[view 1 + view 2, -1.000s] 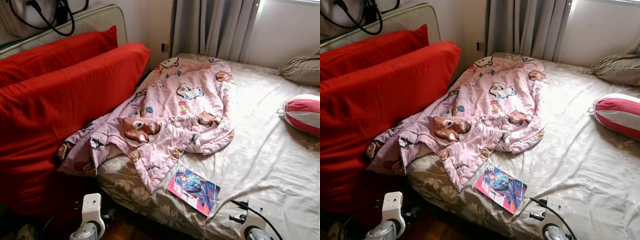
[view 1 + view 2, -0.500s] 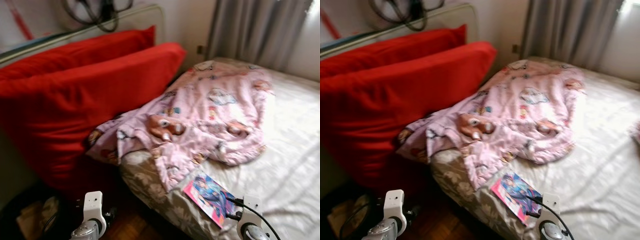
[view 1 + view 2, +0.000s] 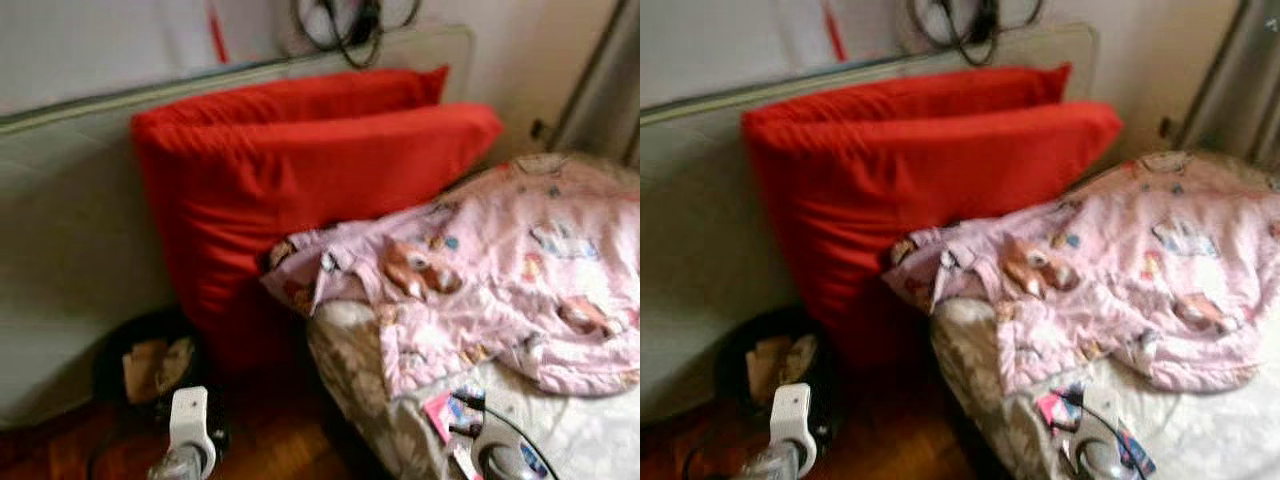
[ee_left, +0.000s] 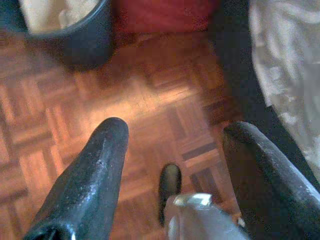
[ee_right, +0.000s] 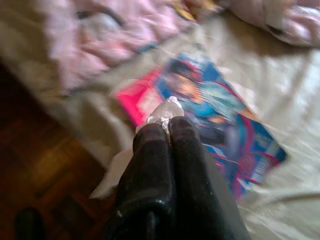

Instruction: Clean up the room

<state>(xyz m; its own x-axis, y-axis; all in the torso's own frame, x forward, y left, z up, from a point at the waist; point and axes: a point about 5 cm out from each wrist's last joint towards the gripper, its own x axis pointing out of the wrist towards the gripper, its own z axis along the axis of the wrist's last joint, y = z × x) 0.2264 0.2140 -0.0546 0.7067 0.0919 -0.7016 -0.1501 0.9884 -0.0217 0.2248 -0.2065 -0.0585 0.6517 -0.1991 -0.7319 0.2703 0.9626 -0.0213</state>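
Parquet floor (image 4: 150,100) at far left, dark round bin (image 3: 150,365) with pale paper in it. Left hand (image 4: 172,150) hangs above the floor, fingers wide apart, holding nothing. One big folded red cushion leans beside the bed (image 3: 350,360). Rumpled pink cartoon-print quilt (image 3: 500,270) spills over its corner. Right hand (image 5: 167,130), fingers pinched together on a crumpled white tissue (image 5: 165,111), hovers above a colourful magazine (image 5: 215,120) on the bedsheet.

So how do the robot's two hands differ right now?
The left hand is open, its fingers spread wide; the right hand is shut, fingers pressed together on a crumpled white scrap. The left hand hangs over the wooden floor near a dark bin; the right hand is over the bed, above a colourful booklet. Both have two black fingers.
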